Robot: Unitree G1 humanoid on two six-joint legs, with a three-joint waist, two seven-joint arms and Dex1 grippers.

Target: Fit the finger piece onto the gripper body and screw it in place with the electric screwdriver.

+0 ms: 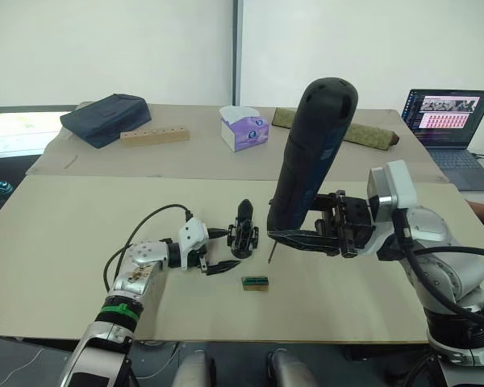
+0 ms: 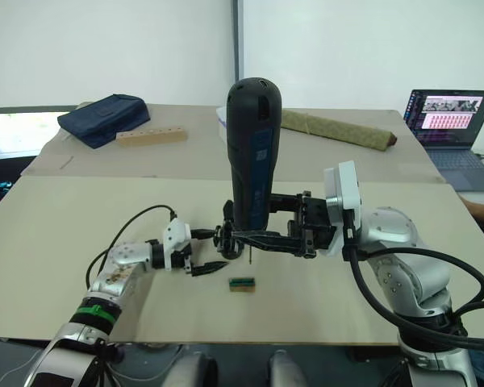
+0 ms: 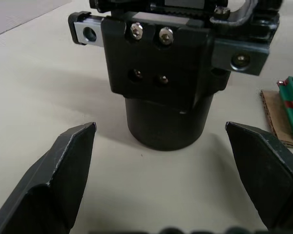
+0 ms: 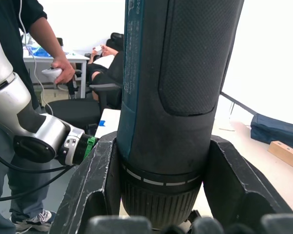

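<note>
The gripper body (image 1: 244,231), a small black assembly on a round base, stands on the near table with a pointed black finger rising from its top. A separate finger piece is out of view. My left gripper (image 1: 223,250) is moving just above the table just left of the body, open. In the left wrist view the body (image 3: 163,73) stands just beyond the two spread fingertips (image 3: 68,165). My right gripper (image 1: 297,236) is shut on the electric screwdriver (image 1: 310,153). The screwdriver is held nearly upright, its thin bit pointing down just right of the body.
A small green-and-brown block (image 1: 256,283) lies near the front of the body. On the far table are a dark bag (image 1: 105,118), a wooden block (image 1: 154,135), a tissue box (image 1: 244,127), an olive rolled bundle (image 1: 363,133) and a laptop (image 1: 448,121). A person (image 4: 34,29) stands nearby.
</note>
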